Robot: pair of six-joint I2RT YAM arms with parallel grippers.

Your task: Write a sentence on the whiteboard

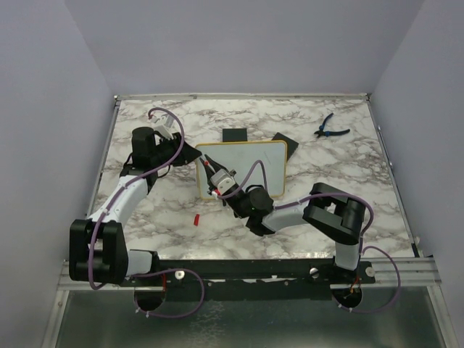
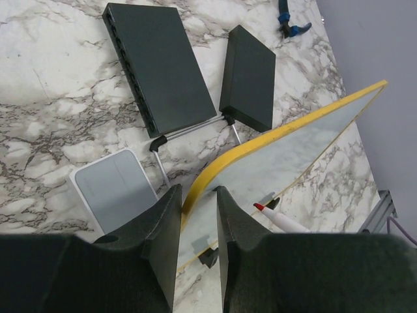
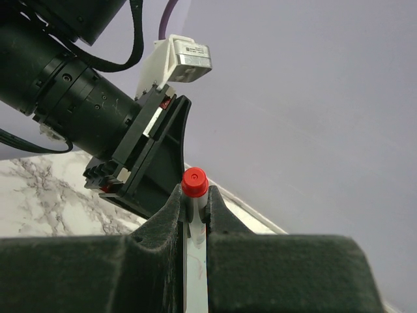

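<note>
The whiteboard, white with a yellow frame, sits tilted at the table's middle. In the left wrist view its yellow edge runs up from between my fingers. My left gripper straddles and grips the board's left edge. My right gripper is shut on a white marker with a red end. The marker's tip rests at the board's left part. No red writing of the sentence shows on the board.
Two black squares lie behind the board, seen as flat black boxes in the left wrist view. A small grey-white box lies beside them. Blue-handled pliers lie at the back right. A red cap lies at the front.
</note>
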